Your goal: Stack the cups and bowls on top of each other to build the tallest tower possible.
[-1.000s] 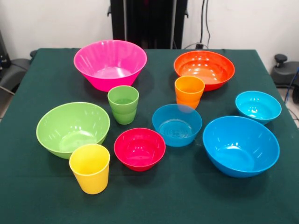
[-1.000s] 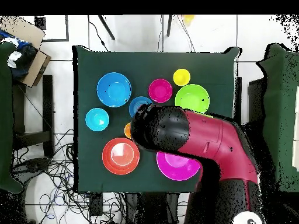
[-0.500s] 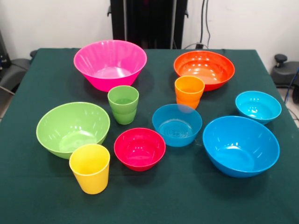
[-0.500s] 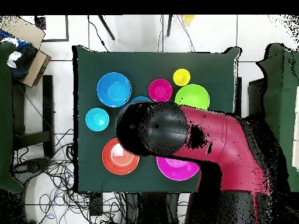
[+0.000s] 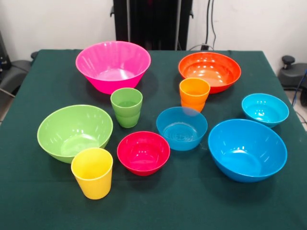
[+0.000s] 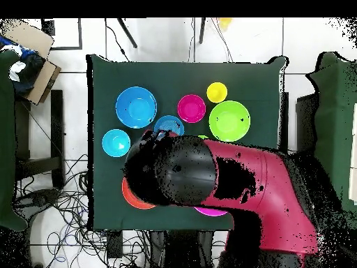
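Starting the tower well means picking a broad base first, and going left to right across the front view the choices are the light green bowl (image 5: 75, 131) with the yellow cup (image 5: 92, 172) just before it, the pink bowl (image 5: 113, 65), green cup (image 5: 126, 107), red bowl (image 5: 143, 152), middle blue bowl (image 5: 182, 127), orange cup (image 5: 194, 94), orange bowl (image 5: 209, 71), large blue bowl (image 5: 247, 149) and small cyan bowl (image 5: 265, 109), all standing apart on the green table (image 5: 43, 201). From overhead the red and black arm (image 6: 230, 188) covers the orange bowl, pink bowl and two cups. I cannot tell its gripper's opening, but it holds nothing.
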Available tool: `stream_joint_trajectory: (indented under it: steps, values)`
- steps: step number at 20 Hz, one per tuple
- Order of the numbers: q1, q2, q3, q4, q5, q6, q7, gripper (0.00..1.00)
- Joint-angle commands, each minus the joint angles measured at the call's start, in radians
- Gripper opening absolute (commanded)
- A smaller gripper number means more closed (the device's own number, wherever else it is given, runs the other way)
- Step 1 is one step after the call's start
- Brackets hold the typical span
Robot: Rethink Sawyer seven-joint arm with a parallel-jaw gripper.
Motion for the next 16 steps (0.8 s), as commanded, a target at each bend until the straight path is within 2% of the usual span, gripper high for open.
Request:
stream_joint_trajectory:
  steps: [1, 4, 7, 9, 10, 12, 13, 15, 16]
  values:
    - [-0.071, -0.004, 0.070, 0.224, -0.043, -0.077, -0.379, 1.00]
    - [-0.103, -0.080, 0.041, 0.295, -0.028, -0.062, -0.414, 1.00]
    - [-0.075, -0.135, 0.016, 0.387, 0.042, -0.054, -0.333, 1.00]
    - [-0.032, -0.163, -0.023, 0.463, 0.107, -0.135, -0.191, 1.00]
    - [-0.003, -0.175, -0.051, 0.490, 0.118, -0.181, -0.090, 1.00]
    - [0.045, -0.176, -0.097, 0.520, 0.152, -0.185, 0.092, 1.00]
    - [0.068, -0.180, -0.119, 0.534, 0.169, -0.244, 0.172, 1.00]
    - [0.112, -0.179, -0.163, 0.514, 0.144, -0.239, 0.341, 1.00]
    - [0.125, -0.178, -0.180, 0.493, 0.120, -0.221, 0.393, 1.00]
